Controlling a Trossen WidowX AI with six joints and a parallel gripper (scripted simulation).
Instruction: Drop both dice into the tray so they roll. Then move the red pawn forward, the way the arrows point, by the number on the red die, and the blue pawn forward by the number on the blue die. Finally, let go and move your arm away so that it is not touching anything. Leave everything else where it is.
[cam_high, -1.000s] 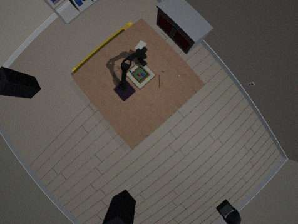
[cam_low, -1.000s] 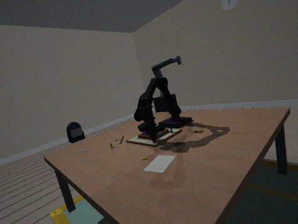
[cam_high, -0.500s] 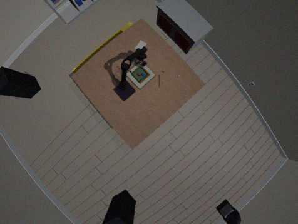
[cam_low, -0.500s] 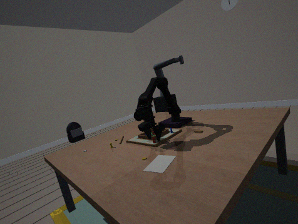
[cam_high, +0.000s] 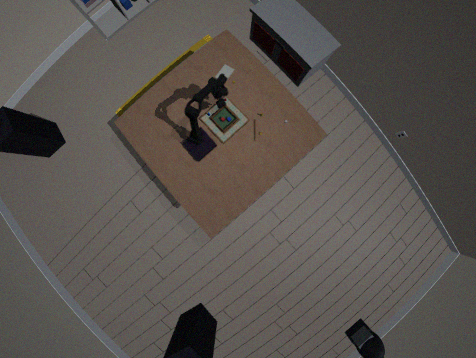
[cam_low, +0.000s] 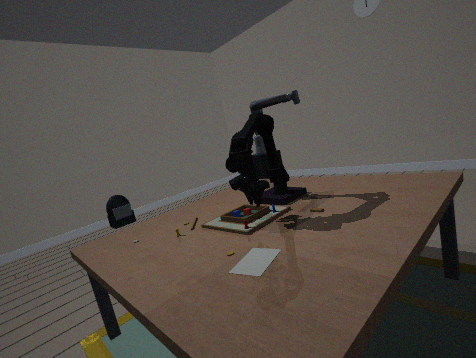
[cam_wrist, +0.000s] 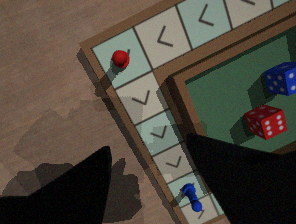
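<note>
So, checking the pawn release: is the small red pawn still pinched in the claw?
No, the small red pawn stands free on the board's corner square, away from the open claw.
</note>
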